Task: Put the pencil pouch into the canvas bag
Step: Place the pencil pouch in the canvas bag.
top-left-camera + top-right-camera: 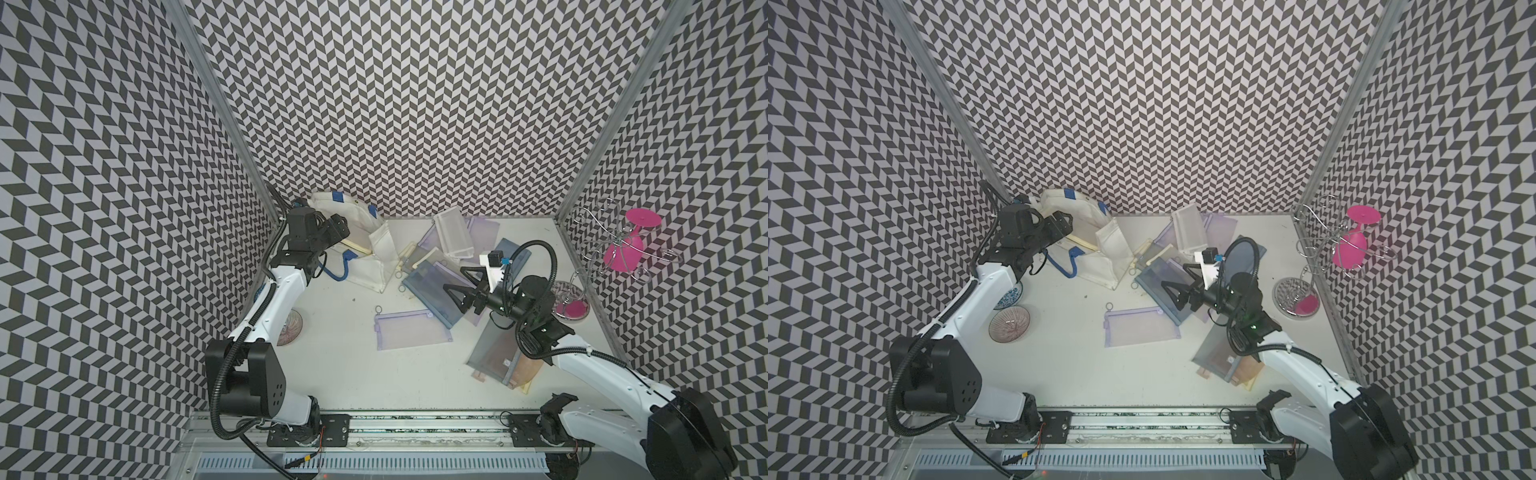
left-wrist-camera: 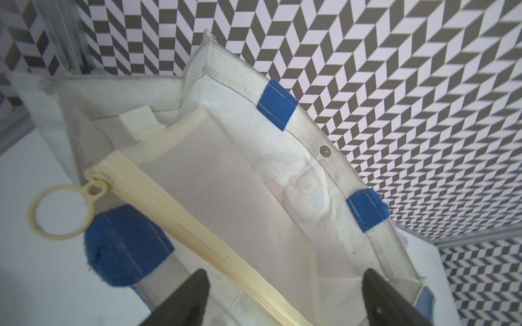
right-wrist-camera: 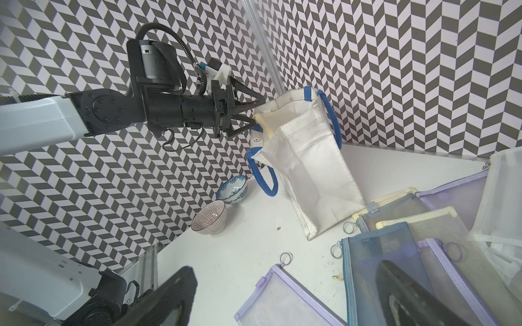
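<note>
We judge the drop to be all but made: the left claw [image 2: 284, 272] hangs at the mouth of the bag [image 2: 310, 132] with its jaws apart, gripping nothing, and the pouch [image 2: 214, 197] runs loose between them. The pouch sits inside the bag's mouth on a slant. Its zip [image 2: 180, 225] is uppermost and its ring pull [image 2: 31, 214] pokes out past the rim, beside a blue tab. How deep the lower end reaches we cannot tell. To finish well, we would draw the left claw straight back along its own line, keeping both fingers clear of the zip and ring so nothing gets hooked and pulled back out. Should the pouch stay propped, a light push on the zip edge ought to seat it. The bag is soft and leans, so we would avoid dragging on its rim. The right claw [image 1: 454, 278] hovers wide open and empty over the pile [image 1: 436, 274], well apart from the bag. The pouch itself is flat, cream and translucent, with a matching cream zip band along one long edge and a thin hoop for a pull.
</note>
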Robot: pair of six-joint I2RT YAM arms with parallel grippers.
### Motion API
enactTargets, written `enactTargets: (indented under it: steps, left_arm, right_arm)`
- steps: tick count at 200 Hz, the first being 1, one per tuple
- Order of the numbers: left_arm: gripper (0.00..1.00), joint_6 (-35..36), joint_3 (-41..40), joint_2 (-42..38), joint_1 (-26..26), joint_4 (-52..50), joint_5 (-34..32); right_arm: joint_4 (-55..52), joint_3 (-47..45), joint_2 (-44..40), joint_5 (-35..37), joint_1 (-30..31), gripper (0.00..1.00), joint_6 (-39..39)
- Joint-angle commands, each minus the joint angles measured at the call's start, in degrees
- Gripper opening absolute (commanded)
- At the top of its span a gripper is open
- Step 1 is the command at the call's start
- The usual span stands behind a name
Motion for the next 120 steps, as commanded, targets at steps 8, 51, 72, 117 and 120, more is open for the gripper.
enactTargets:
  steps: [8, 51, 72, 117, 120]
  left_arm:
    - [0.64, 1.3, 2.2, -0.5, 0.2, -1.6, -1.4]
    - [0.47, 1.0, 3.8, 3.0, 0.1, -0.9, -2.0]
    - [0.47, 2.0, 8.4, 7.8, 0.2, -3.1, -3.6]
    - [0.48, 4.8, 19.1, 19.3, -1.2, -7.0, -8.3]
    - [0.48, 4.9, 20.0, 20.2, -1.3, -7.6, -8.5]
  right_arm:
    - [3.8, -0.6, -1.7, -0.2, -0.4, 0.99, 0.2]
    - [3.8, -0.7, -1.6, -0.3, -0.6, 1.0, 0.2]
    - [3.9, -0.7, -1.7, -0.3, -0.6, 1.0, 0.2]
    - [3.7, -0.7, -1.7, -0.2, -0.8, 1.0, 0.0]
    - [3.7, -0.8, -1.7, -0.2, -0.8, 1.0, 0.0]
